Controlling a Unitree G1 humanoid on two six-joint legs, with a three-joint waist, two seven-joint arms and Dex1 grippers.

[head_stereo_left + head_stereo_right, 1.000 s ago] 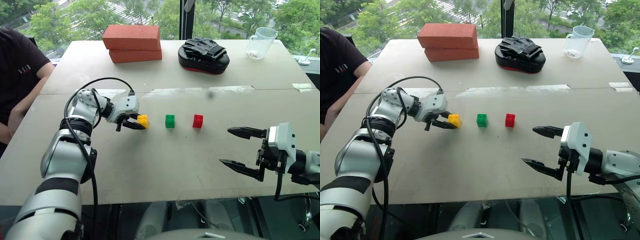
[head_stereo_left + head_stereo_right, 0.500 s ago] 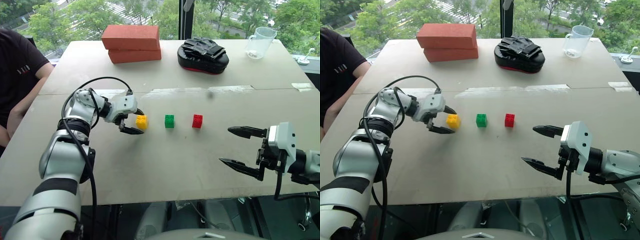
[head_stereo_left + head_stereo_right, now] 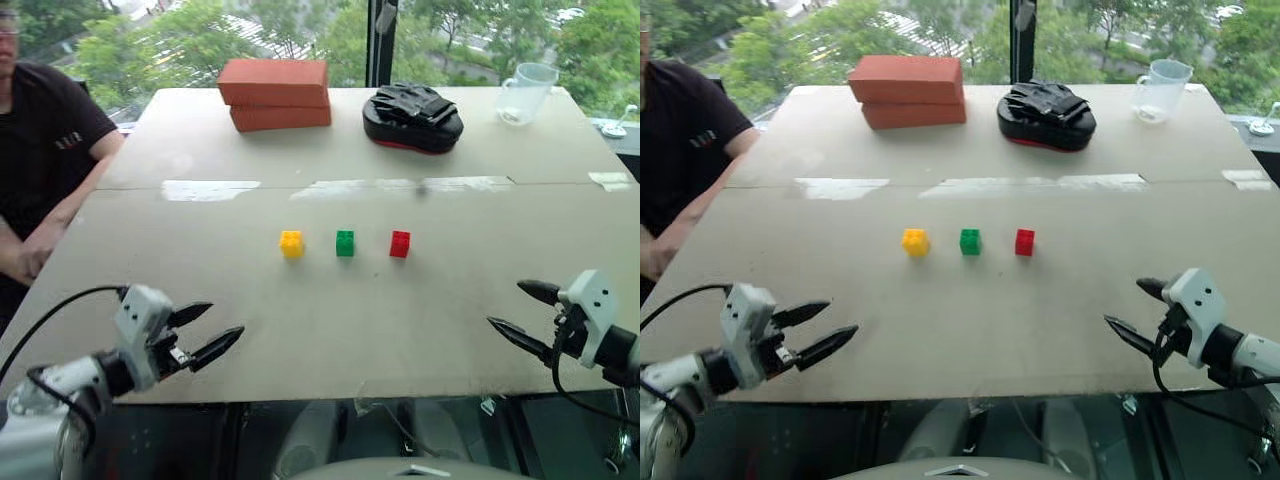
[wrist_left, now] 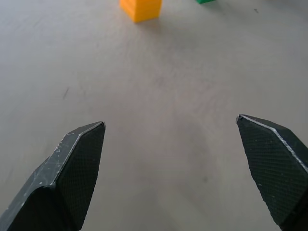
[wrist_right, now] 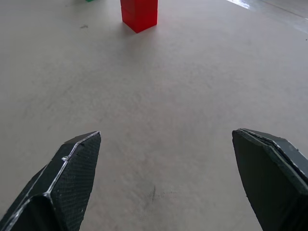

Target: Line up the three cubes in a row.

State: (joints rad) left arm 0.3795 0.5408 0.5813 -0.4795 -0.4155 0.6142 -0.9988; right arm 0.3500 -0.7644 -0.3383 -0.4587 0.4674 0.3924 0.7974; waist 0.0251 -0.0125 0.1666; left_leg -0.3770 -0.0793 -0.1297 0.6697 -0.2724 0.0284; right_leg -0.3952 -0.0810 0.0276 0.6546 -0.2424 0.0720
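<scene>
The yellow cube (image 3: 291, 243), green cube (image 3: 345, 242) and red cube (image 3: 400, 243) sit in a level row at the middle of the frame on the tabletop (image 3: 420, 320). My left pincer (image 3: 206, 334) hangs spread wide at lower left, well apart from the yellow cube. My right pincer (image 3: 516, 315) gapes empty at lower right, below the red one.
</scene>
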